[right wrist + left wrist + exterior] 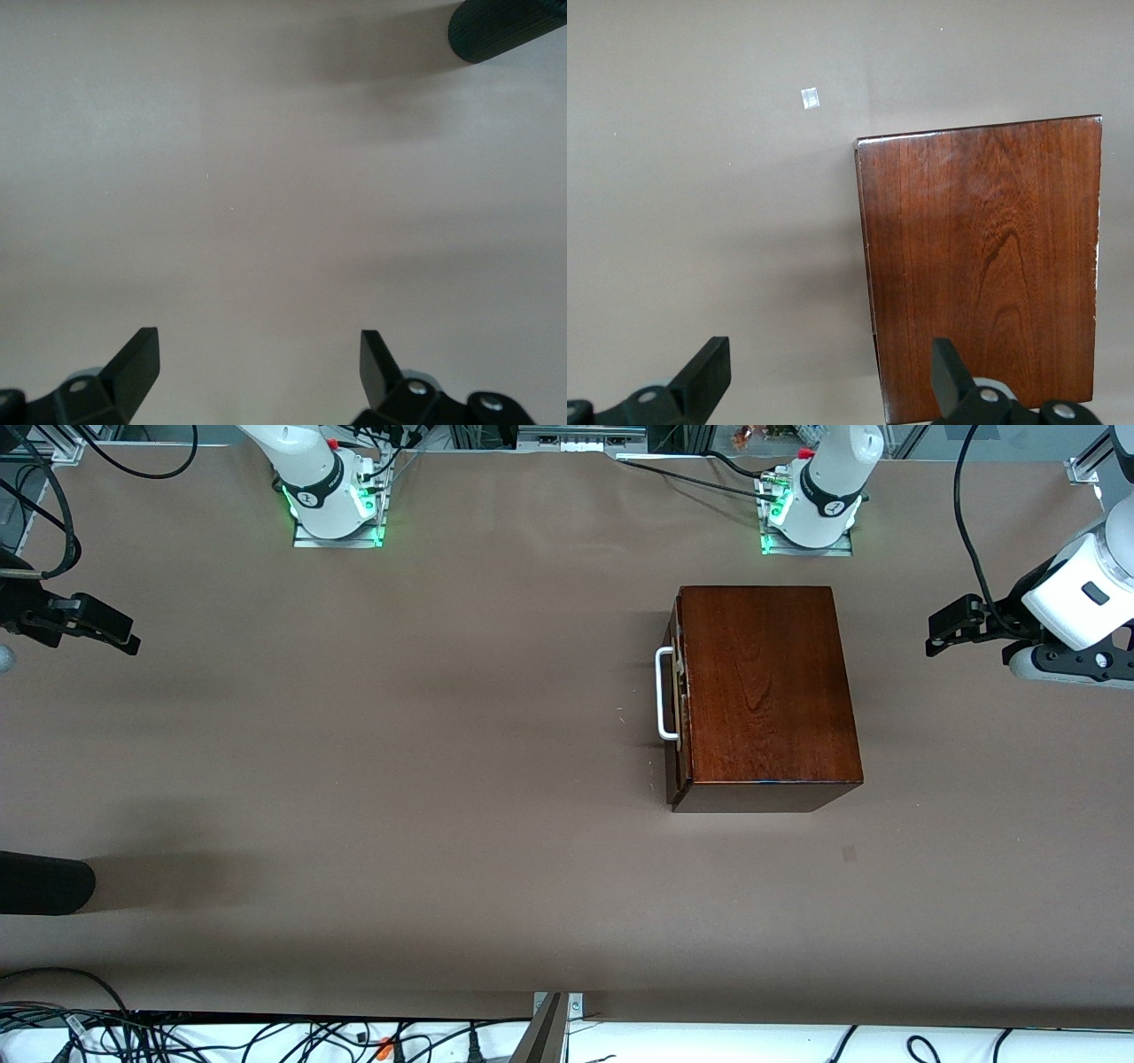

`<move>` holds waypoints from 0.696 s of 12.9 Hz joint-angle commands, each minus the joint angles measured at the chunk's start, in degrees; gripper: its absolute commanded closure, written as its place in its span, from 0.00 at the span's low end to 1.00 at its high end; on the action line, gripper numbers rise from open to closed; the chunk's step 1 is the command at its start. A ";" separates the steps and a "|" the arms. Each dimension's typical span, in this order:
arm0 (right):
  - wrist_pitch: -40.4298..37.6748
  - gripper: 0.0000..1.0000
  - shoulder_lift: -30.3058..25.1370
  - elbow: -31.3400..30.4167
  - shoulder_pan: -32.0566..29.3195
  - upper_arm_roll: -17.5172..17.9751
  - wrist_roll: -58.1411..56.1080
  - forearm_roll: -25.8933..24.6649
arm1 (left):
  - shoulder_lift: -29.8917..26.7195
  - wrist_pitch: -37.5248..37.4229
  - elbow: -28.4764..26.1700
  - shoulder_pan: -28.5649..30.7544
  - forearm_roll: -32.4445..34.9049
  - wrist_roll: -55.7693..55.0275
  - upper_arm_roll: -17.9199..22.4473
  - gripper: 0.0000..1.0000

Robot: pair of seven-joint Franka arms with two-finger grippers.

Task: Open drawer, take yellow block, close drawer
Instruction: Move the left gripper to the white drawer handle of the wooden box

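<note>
Brown paper-covered table [443,779] fills the scene, w/ two white robot bases along its robot-side edge. Dark reddish-brown wooden box [766,691] sits toward the left arm's end of the table, near that arm's base. Its drawer [679,700] is pushed in, nearly flush, front w/ white U-shaped handle [663,693] facing the right arm's end. Yellow block not visible. Left gripper [828,376] hangs over the table just beside the box, at the left arm's end, fingers spread wide, holding nothing. Right gripper [260,367] hangs over bare table at the right arm's end, fingers also spread wide, nothing held. Dark cylinder end [44,884] pokes in at that same end, nearer the front camera.
</note>
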 commanded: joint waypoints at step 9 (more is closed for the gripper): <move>-0.13 0.00 -0.30 0.42 -0.71 0.47 -0.05 0.79 | 0.78 -4.56 2.59 -0.47 1.32 -0.62 -1.86 0.00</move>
